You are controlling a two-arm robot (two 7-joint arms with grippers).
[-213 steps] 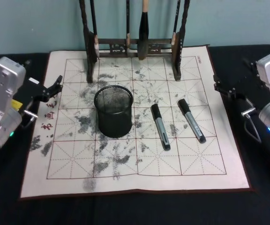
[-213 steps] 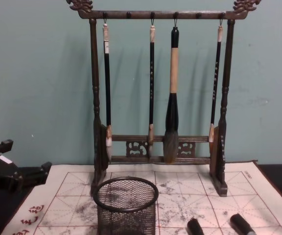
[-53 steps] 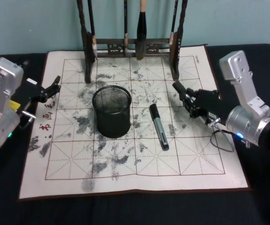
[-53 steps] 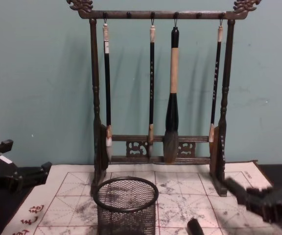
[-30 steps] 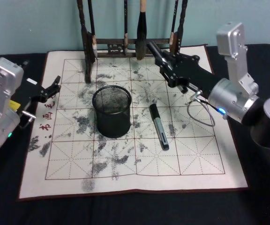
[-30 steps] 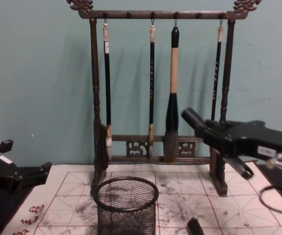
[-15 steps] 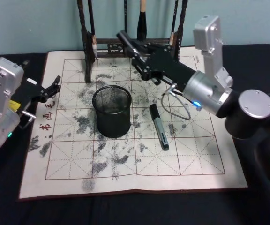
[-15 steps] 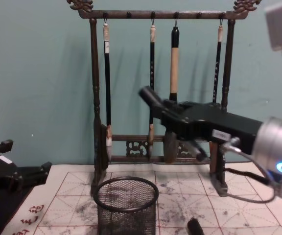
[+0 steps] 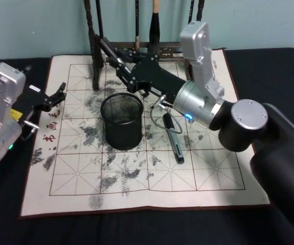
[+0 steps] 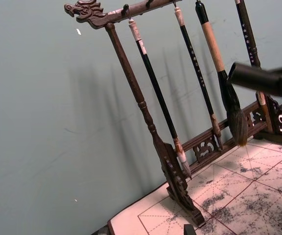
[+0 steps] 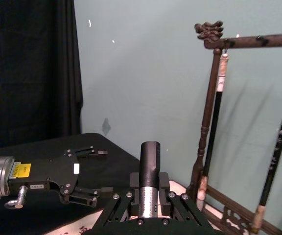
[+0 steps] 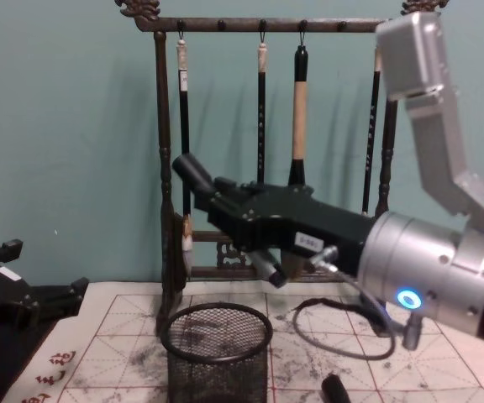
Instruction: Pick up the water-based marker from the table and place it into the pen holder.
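Firmly clamped, the right gripper (image 11: 149,190) has its two fingers pressed against the grey barrel of the water-based marker (image 12: 193,174). The marker is held in the air, above the far side of the pen holder (image 9: 122,133).

The marker's long axis is tilted. Its black cap end points up, toward the robot's left and toward the back of the table. Its lower end sticks out under the gripper and slants down toward the right. In the chest view, open air separates that lower end from the holder's round rim.

The holder stands upright on the ink-stained practice mat (image 9: 208,168), its mouth open to the top. Bare mat lies around it on every side.

Behind it, at the mat's far edge, stands the tall brush rack (image 12: 165,168) with hanging brushes. The raised cap end is near the rack's left post, on the robot's side of it. Whether the two are clear of each other cannot be told.

A second marker (image 9: 173,139) lies flat on the mat, right of the holder and apart from it, cap end pointing away from the robot.

The left gripper (image 9: 60,96) rests at the mat's left edge over the black table (image 9: 137,229), fingers apart and holding nothing, well apart from the holder.
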